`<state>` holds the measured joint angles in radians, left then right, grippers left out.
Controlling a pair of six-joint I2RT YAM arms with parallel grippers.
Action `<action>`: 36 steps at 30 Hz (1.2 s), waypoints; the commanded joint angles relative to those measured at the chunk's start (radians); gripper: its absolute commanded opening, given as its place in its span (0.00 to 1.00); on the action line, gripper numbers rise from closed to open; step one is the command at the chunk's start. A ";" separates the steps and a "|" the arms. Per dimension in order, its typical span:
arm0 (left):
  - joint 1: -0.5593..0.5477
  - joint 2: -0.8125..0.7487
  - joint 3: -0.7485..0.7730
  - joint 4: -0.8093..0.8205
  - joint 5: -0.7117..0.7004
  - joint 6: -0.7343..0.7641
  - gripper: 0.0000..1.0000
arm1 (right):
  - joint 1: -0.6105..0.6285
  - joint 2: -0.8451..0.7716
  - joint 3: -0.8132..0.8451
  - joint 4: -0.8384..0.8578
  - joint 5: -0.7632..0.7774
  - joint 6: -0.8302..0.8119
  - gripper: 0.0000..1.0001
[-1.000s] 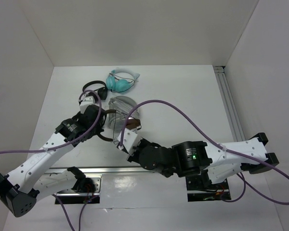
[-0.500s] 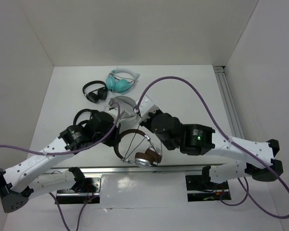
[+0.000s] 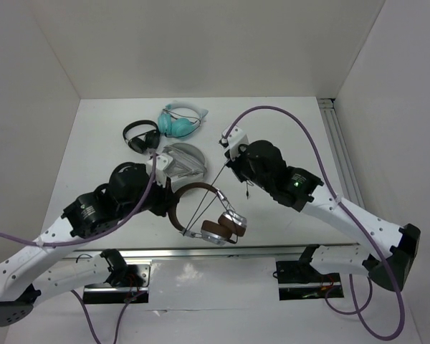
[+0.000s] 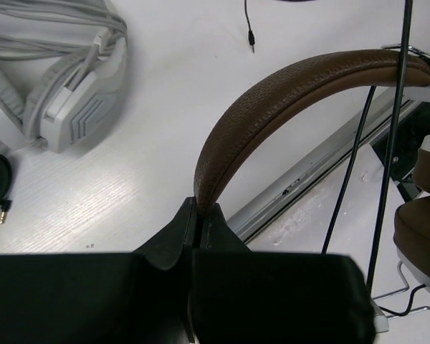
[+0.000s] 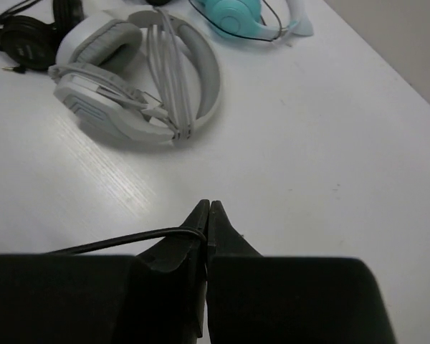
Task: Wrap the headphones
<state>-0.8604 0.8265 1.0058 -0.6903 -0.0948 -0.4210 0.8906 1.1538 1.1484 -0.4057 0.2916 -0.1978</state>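
The headphones (image 3: 201,211) have a dark brown headband (image 4: 287,93), brown-and-silver earcups (image 3: 221,228) and thin wire yokes. They sit near the table's front edge. My left gripper (image 4: 199,209) is shut on the headband's middle and holds the pair up; it shows in the top view (image 3: 166,203) too. My right gripper (image 5: 208,208) is shut on the thin dark cable (image 5: 122,240). In the top view it (image 3: 228,159) is behind and right of the headphones, with the cable (image 3: 209,193) stretched taut from it down to the earcups. The cable's plug end (image 4: 249,36) hangs free.
A white-grey headset (image 3: 180,159) lies just behind the brown pair, and shows in the right wrist view (image 5: 140,68). A black pair (image 3: 140,135) and a teal pair (image 3: 179,120) lie further back. A metal rail (image 3: 222,252) runs along the front edge.
My right arm has swung back and to the right, pulling the cable taut. My left gripper has moved forward with the headband, and the headphones have shifted slightly right.
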 commanded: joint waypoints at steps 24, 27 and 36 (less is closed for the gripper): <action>-0.014 0.002 0.401 -0.047 -0.175 -0.094 0.00 | -0.174 0.242 -0.371 1.017 -0.801 0.363 0.08; -0.014 0.014 0.416 -0.070 -0.235 -0.139 0.00 | -0.165 0.311 -0.415 1.135 -0.847 0.422 0.08; -0.014 0.034 0.468 -0.120 -0.347 -0.234 0.00 | -0.154 0.386 -0.489 1.346 -0.896 0.534 0.11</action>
<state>-0.8677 0.8711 1.4067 -0.9470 -0.4171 -0.5583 0.7307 1.5074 0.6746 0.8066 -0.5827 0.2787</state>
